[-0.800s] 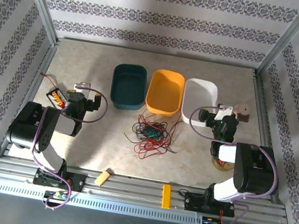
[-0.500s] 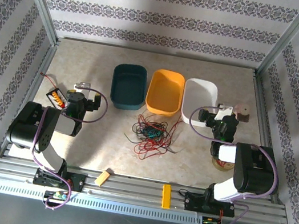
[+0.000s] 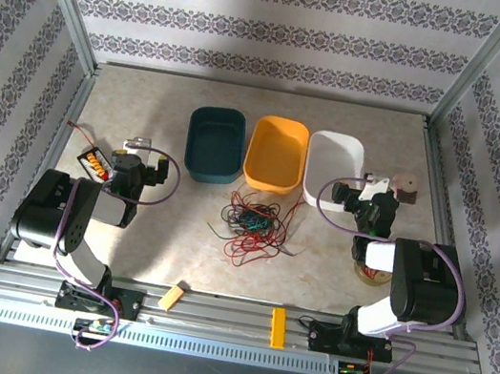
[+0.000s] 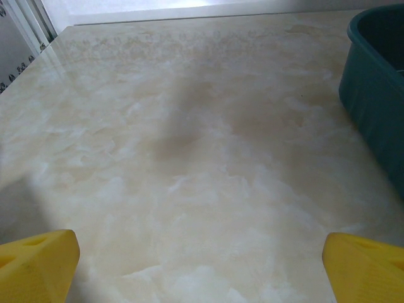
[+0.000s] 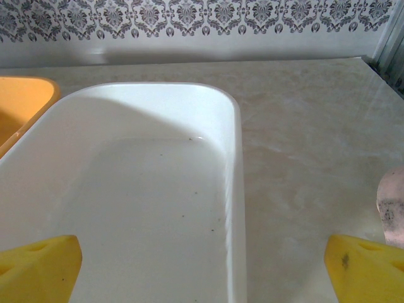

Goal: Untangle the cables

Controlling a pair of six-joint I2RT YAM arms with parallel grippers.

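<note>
The cables (image 3: 252, 221) lie as one tangled heap of thin red, green and black wires on the table's middle, just in front of the orange bin. My left gripper (image 3: 137, 144) rests at the left, well away from the heap. In the left wrist view this gripper (image 4: 202, 271) is open, its yellow fingertips (image 4: 38, 262) wide apart over bare table. My right gripper (image 3: 373, 185) sits at the right by the white bin. In the right wrist view it (image 5: 202, 271) is open too, with nothing between its fingertips (image 5: 41, 265).
Three bins stand in a row behind the heap: teal (image 3: 215, 144), orange (image 3: 276, 154), white (image 3: 334, 168). A black-and-orange battery box (image 3: 94, 163) lies far left. A pinkish round object (image 3: 406, 189) is at the right. A wooden block (image 3: 174, 297) and a yellow block (image 3: 277, 328) sit on the front rail.
</note>
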